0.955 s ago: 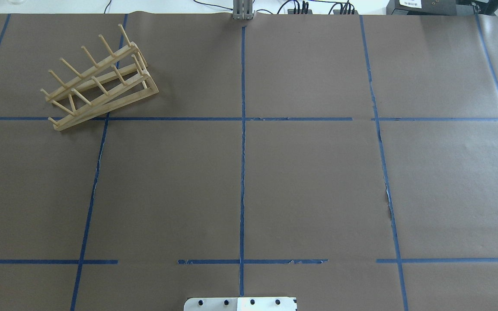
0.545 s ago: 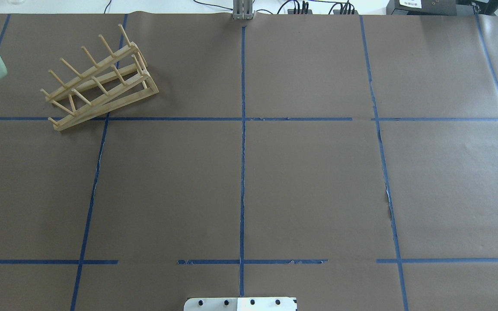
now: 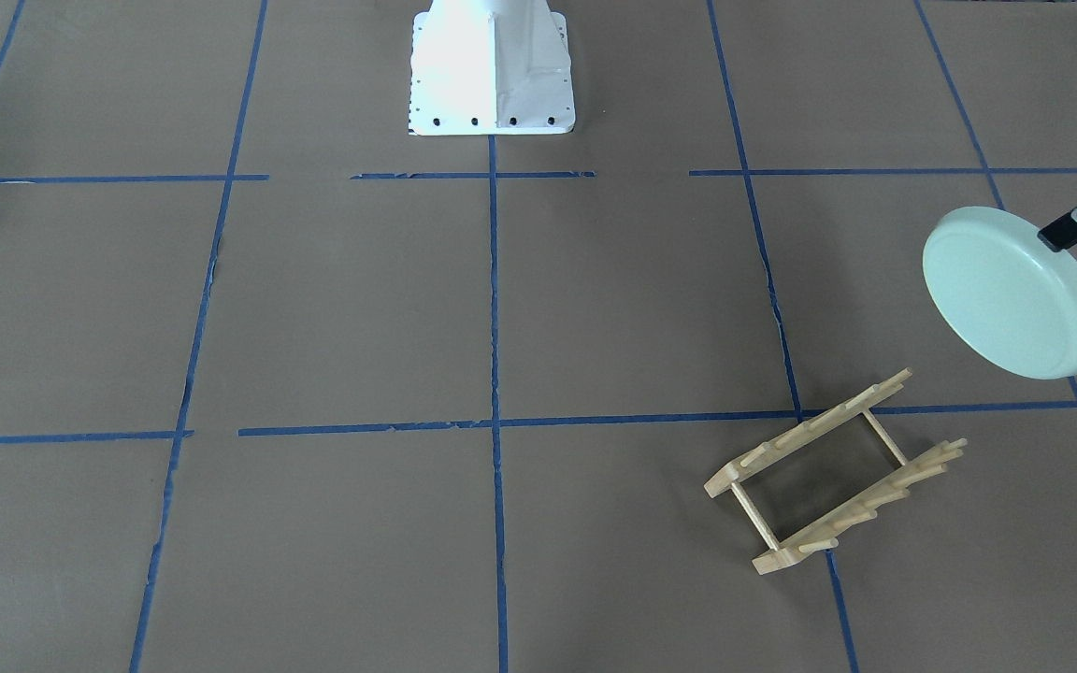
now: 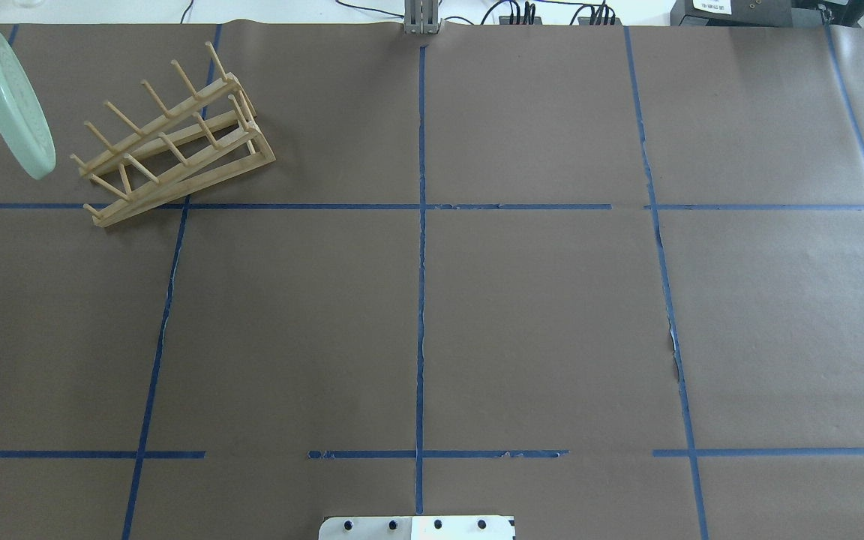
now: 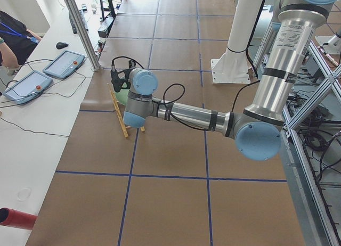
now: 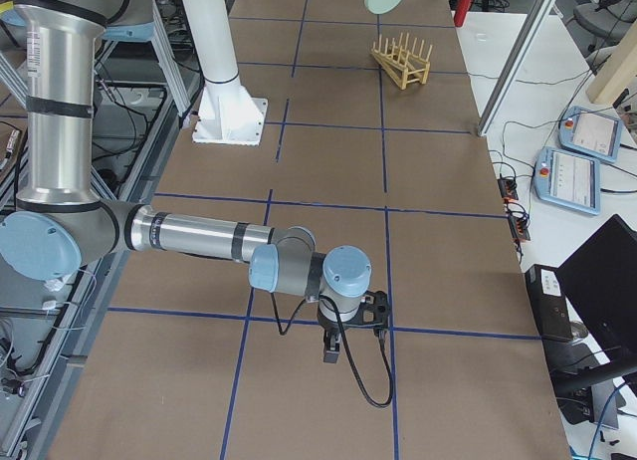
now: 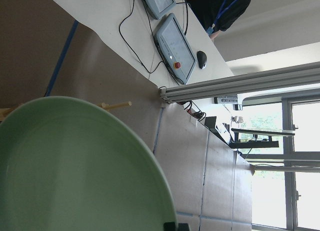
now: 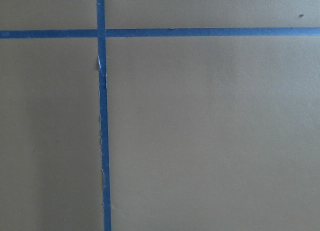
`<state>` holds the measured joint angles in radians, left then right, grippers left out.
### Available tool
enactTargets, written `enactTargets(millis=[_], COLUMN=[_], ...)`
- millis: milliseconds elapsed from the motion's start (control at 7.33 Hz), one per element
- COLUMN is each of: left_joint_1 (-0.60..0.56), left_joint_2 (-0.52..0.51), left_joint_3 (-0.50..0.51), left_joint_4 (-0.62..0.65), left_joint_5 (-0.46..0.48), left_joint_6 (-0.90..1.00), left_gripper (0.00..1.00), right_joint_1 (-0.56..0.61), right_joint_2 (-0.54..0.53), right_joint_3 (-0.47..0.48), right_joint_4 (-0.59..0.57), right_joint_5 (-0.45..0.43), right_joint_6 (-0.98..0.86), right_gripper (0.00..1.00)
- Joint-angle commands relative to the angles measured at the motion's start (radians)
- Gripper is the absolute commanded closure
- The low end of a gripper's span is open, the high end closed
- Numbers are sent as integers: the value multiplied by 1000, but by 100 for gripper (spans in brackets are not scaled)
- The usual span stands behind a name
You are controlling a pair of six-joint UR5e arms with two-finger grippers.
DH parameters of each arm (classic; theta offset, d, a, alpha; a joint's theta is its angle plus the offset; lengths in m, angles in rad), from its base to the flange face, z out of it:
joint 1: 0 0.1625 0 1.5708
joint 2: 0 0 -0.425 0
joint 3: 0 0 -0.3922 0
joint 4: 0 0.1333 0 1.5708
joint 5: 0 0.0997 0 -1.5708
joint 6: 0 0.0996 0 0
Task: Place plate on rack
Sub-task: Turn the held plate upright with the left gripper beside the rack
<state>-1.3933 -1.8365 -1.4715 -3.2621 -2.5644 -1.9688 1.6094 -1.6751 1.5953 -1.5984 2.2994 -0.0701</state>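
The pale mint-green plate (image 3: 1015, 292) hangs tilted on edge above the table, its flat underside toward the front-facing camera. My left gripper (image 3: 1059, 235) is shut on its upper rim. In the overhead view the plate (image 4: 13, 97) is at the far left, just left of the light-wood rack (image 4: 177, 135). The rack (image 3: 833, 486) stands empty on the table. The left wrist view shows the plate's inside (image 7: 75, 166) at the lower left. My right gripper (image 6: 334, 348) hovers low over the table near the opposite end; it is open.
The white robot base (image 3: 492, 70) stands at the table's near-robot edge. Blue tape lines (image 4: 421, 225) grid the brown paper. A side bench with two tablets (image 5: 64, 64) and a seated person lies past the rack's side of the table.
The plate has come further into the overhead view from the left edge, moving right and down toward the rack. The rack has not moved.
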Motion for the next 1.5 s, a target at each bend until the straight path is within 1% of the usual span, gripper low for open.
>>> enactTargets(millis=[0,136,273,409,545,682,955,1091,1364], left_joint_1=[11,14,22,40,100,146,174,180,185], left_joint_2=[-13,-35,-61,-76,-76,-76,-105,-145,-177], left_joint_3=[7,7,7,7,7,7,26,83,163], left_joint_4=[-48,-50,-56,-95,-178,-209,-209,-211,-211], left_joint_5=[13,67,119,194,325,404,466,496,506], left_joint_6=[-7,-33,-97,-183,-253,-268,-254,-239,-164], left_gripper=[100,100,100,100,100,100,100,100,100], right_joint_1=[0,0,0,0,0,0,0,0,0], right_joint_2=[0,0,0,0,0,0,0,0,0], right_joint_3=[0,0,0,0,0,0,0,0,0], right_joint_4=[0,-1,-2,0,0,0,-2,0,0], right_joint_5=[0,0,0,0,0,0,0,0,0], right_joint_6=[0,0,1,0,0,1,0,0,1], right_gripper=[0,0,0,0,0,0,0,0,0])
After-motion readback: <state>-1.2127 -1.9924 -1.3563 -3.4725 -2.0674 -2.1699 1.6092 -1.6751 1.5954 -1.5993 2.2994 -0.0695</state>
